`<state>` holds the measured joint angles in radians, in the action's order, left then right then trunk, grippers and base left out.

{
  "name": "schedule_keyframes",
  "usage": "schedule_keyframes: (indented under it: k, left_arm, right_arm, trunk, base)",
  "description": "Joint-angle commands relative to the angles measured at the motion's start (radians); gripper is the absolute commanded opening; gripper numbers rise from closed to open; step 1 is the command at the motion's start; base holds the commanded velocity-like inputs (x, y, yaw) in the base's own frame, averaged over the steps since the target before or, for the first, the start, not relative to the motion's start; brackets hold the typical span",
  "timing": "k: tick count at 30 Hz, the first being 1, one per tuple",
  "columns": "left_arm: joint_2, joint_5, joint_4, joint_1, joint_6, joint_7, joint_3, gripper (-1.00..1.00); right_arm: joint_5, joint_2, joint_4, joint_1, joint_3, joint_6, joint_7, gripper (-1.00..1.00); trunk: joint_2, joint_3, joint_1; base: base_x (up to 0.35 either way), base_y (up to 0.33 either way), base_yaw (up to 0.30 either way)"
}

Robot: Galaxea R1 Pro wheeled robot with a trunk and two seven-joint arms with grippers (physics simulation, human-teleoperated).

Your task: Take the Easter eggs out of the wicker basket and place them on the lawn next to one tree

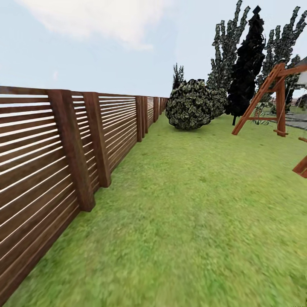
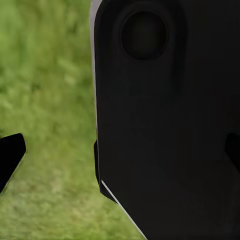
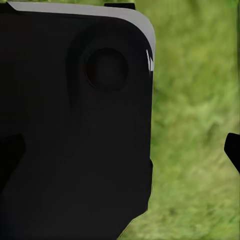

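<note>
The robot is travelling over the lawn (image 1: 200, 204) with no eggs, basket or thick-trunked tree in sight, so where the eggs and basket lie cannot be told from here. The slatted wooden fence (image 1: 64, 153) is the landmark: it runs along the left side of the head view, very close at the near end and receding toward the far corner.

The main risk is the base or left arm clipping the fence, since its near posts stand almost at the view's edge; a drift that way would cause a scrape. Away from the fence, a wooden swing frame (image 1: 273, 102) stands on the grass, with another piece of brown timber (image 1: 302, 166) nearer; swinging wide would bring the right side against them. To the right of the fence sits a round leafy bush (image 1: 189, 104) with dark narrow trees (image 1: 247, 64) behind it, and one of those trees could serve as the goal.

Between fence and swing frame the grass is open and broad, offering a clear lane straight ahead.

In each wrist view a dark robot body panel blocks much of the picture above grass, with black finger tips at the edges, left (image 2: 10, 155) and right (image 3: 232, 150). The tips sit far apart with nothing between them, so both grippers seem wide and empty
</note>
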<state>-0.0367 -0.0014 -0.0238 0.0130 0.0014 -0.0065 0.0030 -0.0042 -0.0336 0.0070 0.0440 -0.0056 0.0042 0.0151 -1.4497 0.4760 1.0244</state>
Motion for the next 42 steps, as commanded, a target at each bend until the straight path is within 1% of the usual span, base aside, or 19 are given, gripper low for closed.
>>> schedule_keyframes:
  k: [1, 5, 16, 29, 42]
  left_arm:
    - [0.000, 0.000, -0.002, 0.001, 0.000, -0.001, 0.000, 1.00]
    - [0.000, 0.000, -0.002, 0.001, 0.000, 0.000, 0.000, 1.00]
    - [0.000, 0.000, -0.002, 0.001, 0.000, 0.000, 0.000, 1.00]
    - [0.000, 0.000, -0.002, 0.001, 0.000, 0.000, 0.000, 1.00]
    - [-0.002, 0.000, -0.002, 0.001, -0.001, 0.000, 0.001, 1.00]
  right_arm:
    - [0.000, 0.000, 0.001, 0.001, -0.001, 0.000, 0.001, 1.00]
    - [0.000, 0.000, 0.001, 0.001, -0.001, 0.000, 0.000, 1.00]
    - [0.000, 0.000, 0.001, 0.000, -0.001, 0.000, 0.000, 1.00]
    - [0.000, 0.000, 0.001, 0.001, -0.001, 0.000, 0.000, 1.00]
    - [0.000, 0.000, 0.001, 0.001, -0.001, 0.000, 0.000, 1.00]
  trunk:
    - [0.000, 0.001, 0.001]
    - [0.000, 0.001, 0.001]
    - [0.000, 0.001, 0.001]
    - [0.000, 0.001, 0.001]
    - [0.000, 0.001, 0.001]
  base:
    - [0.346, 0.000, -0.257]
    - [0.346, 0.000, -0.144]
    - [0.346, 0.000, -0.023]
    - [0.346, 0.000, -0.261]
    - [0.346, 0.000, -0.019]
